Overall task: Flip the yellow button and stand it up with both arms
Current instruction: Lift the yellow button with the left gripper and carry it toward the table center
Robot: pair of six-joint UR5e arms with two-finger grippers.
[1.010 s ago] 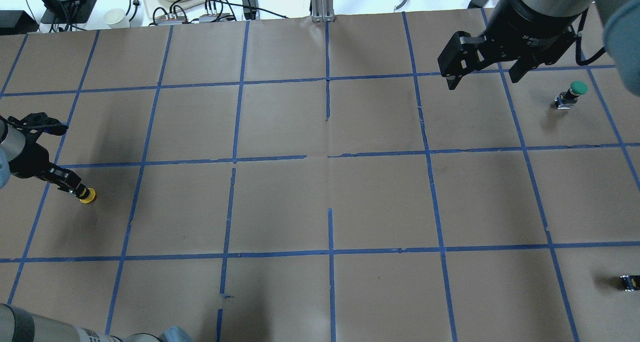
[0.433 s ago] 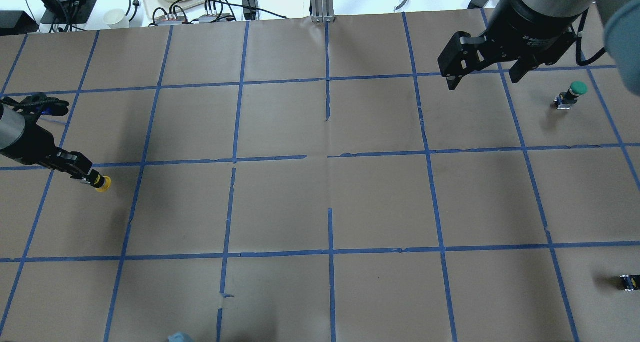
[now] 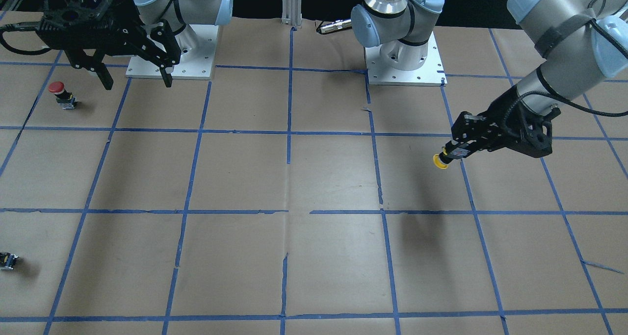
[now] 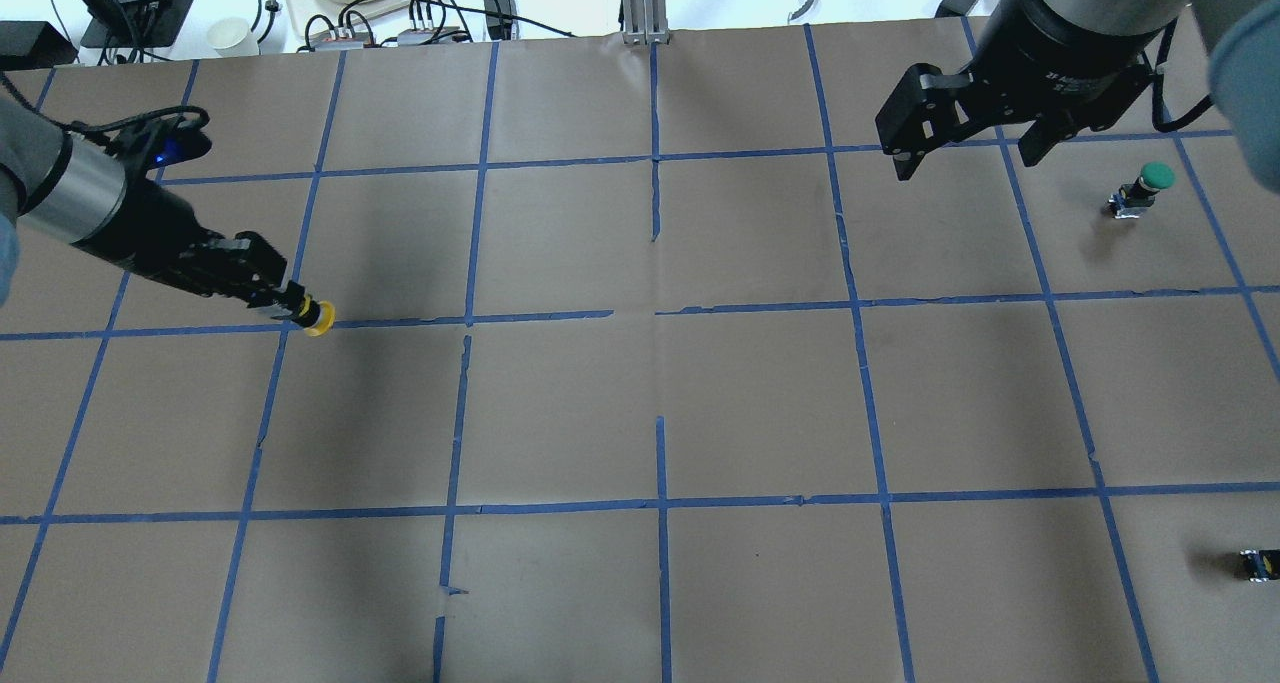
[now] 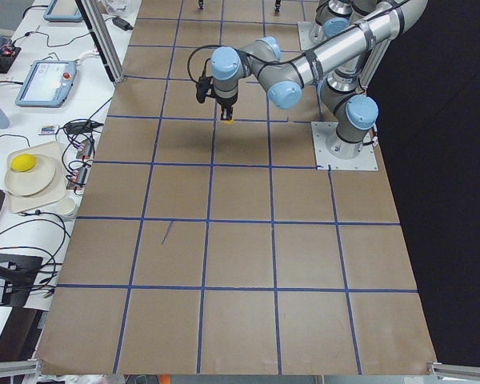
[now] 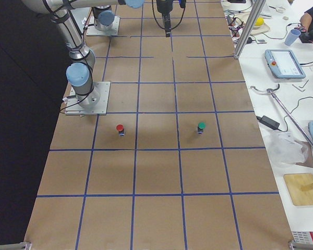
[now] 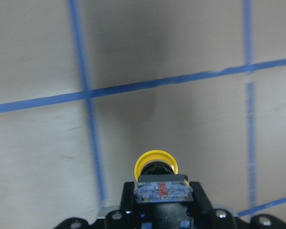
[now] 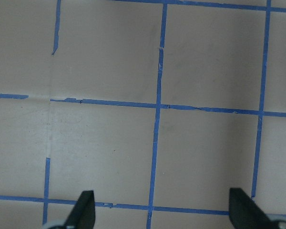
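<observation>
Item 1, far left: left claw (image 4: 292,305), clenched on the blocky body of the yellow button (image 4: 319,317), which it holds clear of the tabletop (image 4: 760,403) above a blue tape line. The button's long axis runs in line with the claw's fingers, near vertical. Its yellow cap leads, pointing mostly straight down at the tabletop.
Item 2, far right: right claw (image 4: 965,158), released, fingers spread wide, empty. It is well apart from the button, which lies toward the robot's left; the left arm is far nearer.
Item 3: green-capped button (image 4: 1150,183), upright, near the right claw.
Item 4: small black block (image 4: 1258,563), at the right edge
</observation>
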